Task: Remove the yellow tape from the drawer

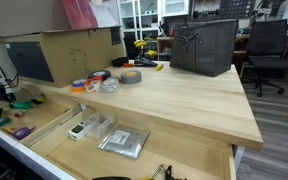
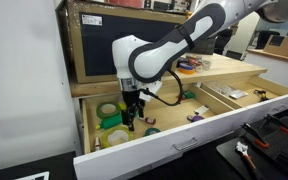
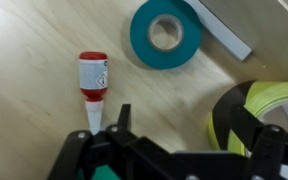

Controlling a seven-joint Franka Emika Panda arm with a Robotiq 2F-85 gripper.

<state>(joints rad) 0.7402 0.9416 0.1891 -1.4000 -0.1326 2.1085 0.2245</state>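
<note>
In the wrist view the yellow tape (image 3: 269, 105), a roll with black stripes, lies flat on the light-wood floor of the drawer (image 3: 44, 40) at the lower right, partly cut off by the frame edge. My gripper (image 3: 184, 122) is open and low over the drawer floor. Its right finger is over the roll's near wall and its left finger is over bare wood, so only the roll's near edge lies between them. In an exterior view my gripper (image 2: 131, 116) reaches down into the end compartment of the open drawer (image 2: 184, 142).
A teal tape roll (image 3: 164, 33) and a small red bottle (image 3: 94, 78) lie near the gripper, and a grey strip (image 3: 224, 30) lies beside the teal roll. Green rolls (image 2: 109, 110) share the compartment. Tape rolls (image 1: 130, 76), a cardboard box (image 1: 69, 50) and a dark bag (image 1: 204, 45) stand on the tabletop.
</note>
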